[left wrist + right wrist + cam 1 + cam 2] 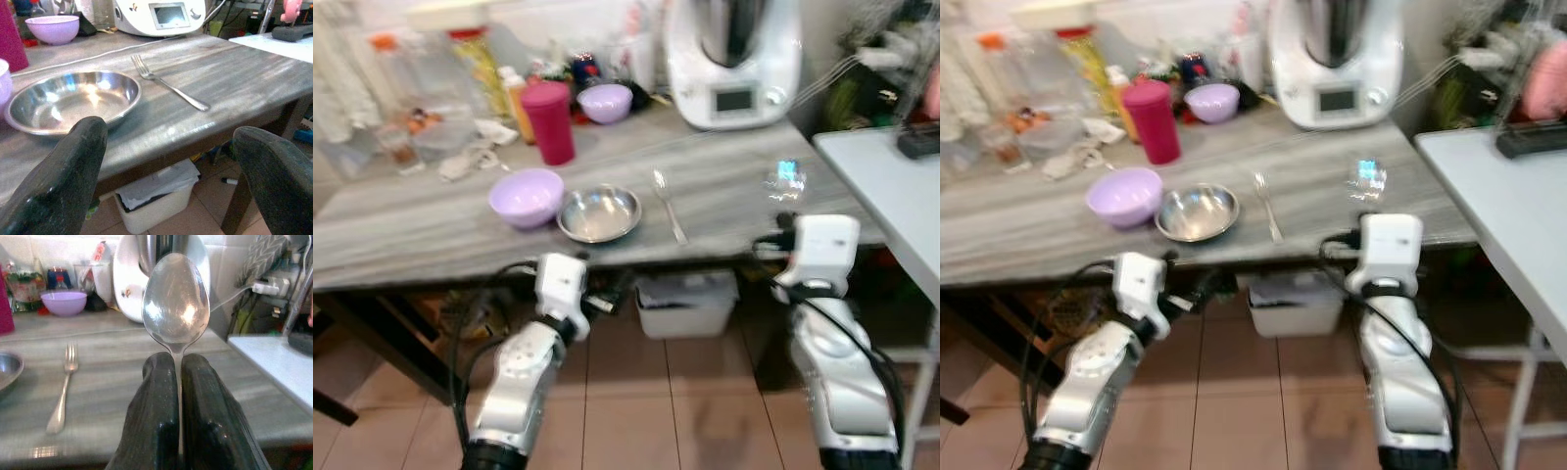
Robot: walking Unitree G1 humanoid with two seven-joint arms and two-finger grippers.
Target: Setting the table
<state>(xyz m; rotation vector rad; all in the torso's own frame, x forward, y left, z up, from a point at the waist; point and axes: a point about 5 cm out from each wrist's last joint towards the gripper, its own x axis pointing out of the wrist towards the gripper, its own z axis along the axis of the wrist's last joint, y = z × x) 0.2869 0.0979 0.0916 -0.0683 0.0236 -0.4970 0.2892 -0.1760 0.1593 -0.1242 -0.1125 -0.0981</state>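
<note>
The grey wood-grain table (724,186) spans the scene, with a white side table (891,186) just beside it on the robot's right. At the back stands a white kitchen machine (734,59) amid clutter, along with a dark pink tumbler (549,121) and a far lilac bowl (605,102). Near the front edge a place setting is forming: a near lilac bowl (526,196) touches or almost touches a steel dish (599,212), and a fork (669,206) lies just beside the dish on its right, tines pointing away from the robot. Under the table sits a white bin (685,304).

The right gripper (177,382) is above the table's front edge, to the right of the fork. Its fingers are pinched tight on the handle of a spoon (176,303), whose bowl stands upright above the fingertips. The left gripper (171,161) is held above table height in front of the steel dish, its fingers spread wide with nothing between them.

The step in hand looks like bringing the spoon to the setting. The next move probably calls for moving the right arm forward and lowering it, tipping the spoon flat and laying it parallel to the fork, close on its right, without nudging the fork.
</note>
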